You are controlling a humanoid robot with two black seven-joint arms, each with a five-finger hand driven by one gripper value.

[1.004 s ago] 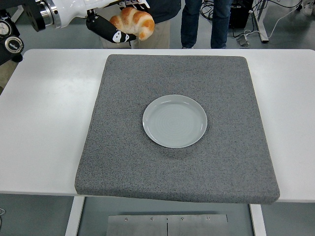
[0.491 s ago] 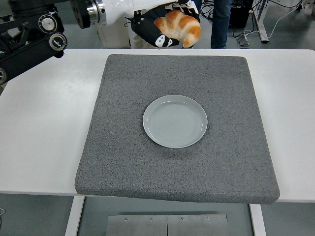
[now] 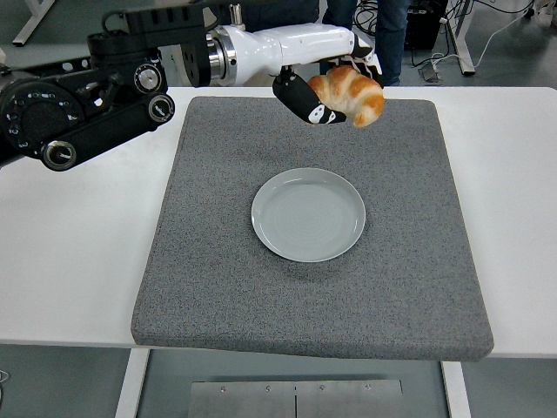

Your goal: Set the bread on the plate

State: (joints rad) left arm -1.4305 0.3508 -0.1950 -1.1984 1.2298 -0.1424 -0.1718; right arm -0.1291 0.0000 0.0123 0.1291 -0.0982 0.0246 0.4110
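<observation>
Bread (image 3: 350, 95) hangs gripped in the outstretched left hand (image 3: 326, 94) beyond the plate (image 3: 308, 214).

No legible text, label, brand, number or sign is seen on any object in the head view.

The bread (image 3: 352, 94) is a golden-brown, ridged, croissant-like roll, held in the air in the left hand (image 3: 326, 91) over the far part of the grey mat, tilted with one end down to the right. The plate (image 3: 308, 214) is round, pale grey-blue and bare, lying flat mid-mat, nearer than the bread and slightly left.
</observation>
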